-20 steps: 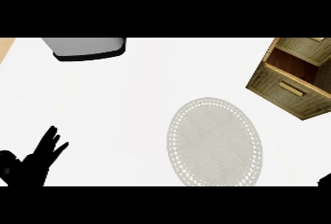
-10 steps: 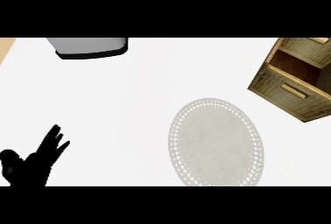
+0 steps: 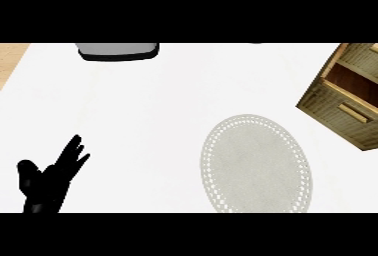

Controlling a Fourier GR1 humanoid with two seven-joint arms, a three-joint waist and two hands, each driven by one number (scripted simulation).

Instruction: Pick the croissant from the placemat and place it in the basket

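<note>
An oval pale grey placemat (image 3: 255,165) with a dotted rim lies on the white counter, right of centre. No croissant shows on it or anywhere else in the head view. A woven tan drawer unit (image 3: 341,102) with a handle sits at the right edge, partly cut off. My left hand (image 3: 46,182) rests open at the lower left, fingers pointing up and to the right, far from the placemat and holding nothing. My right hand does not show.
A grey tray-like object with a dark rim (image 3: 118,50) sits at the far edge, top left of centre. A strip of wooden floor (image 3: 11,57) shows beyond the counter's left edge. The white counter (image 3: 162,110) spreads between these things.
The whole scene has drifted slightly right and down in the view. A small dark tip at the lower right edge one second ago is gone. The left hand stays open.
</note>
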